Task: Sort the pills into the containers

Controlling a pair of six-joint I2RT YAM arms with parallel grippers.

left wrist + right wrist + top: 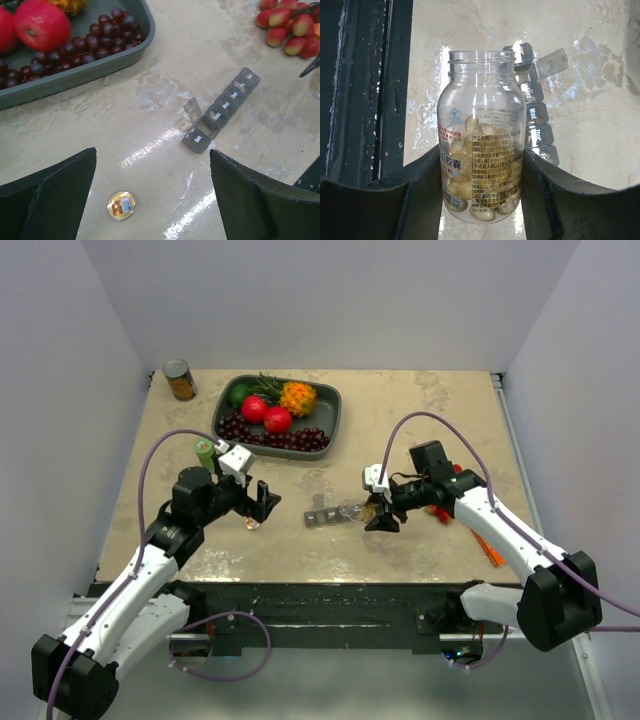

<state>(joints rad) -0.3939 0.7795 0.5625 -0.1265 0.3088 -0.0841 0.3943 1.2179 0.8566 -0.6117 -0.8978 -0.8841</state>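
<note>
My right gripper (481, 200) is shut on a clear pill bottle (481, 125) with no cap, and pale yellow pills (492, 212) lie in its lower half. The bottle's mouth points toward the containers (536, 122), a grey strip of day-marked compartments with one lid (552, 61) raised near the far end. From above, the bottle (351, 510) lies tilted beside the containers (322, 516), held by my right gripper (383, 518). My left gripper (154, 200) stands open and empty over the table, with a round gold bottle cap (121, 205) between its fingers on the surface. The containers (223, 106) lie ahead of it to the right.
A dark grey fruit tray (331, 416) with grapes and fruit stands at the back, and a tin can (180, 380) at the back left. A green object (204, 452) lies by the left arm. Red fruit (289, 26) and an orange item (488, 549) lie to the right. The table's dark front edge (360, 90) is close.
</note>
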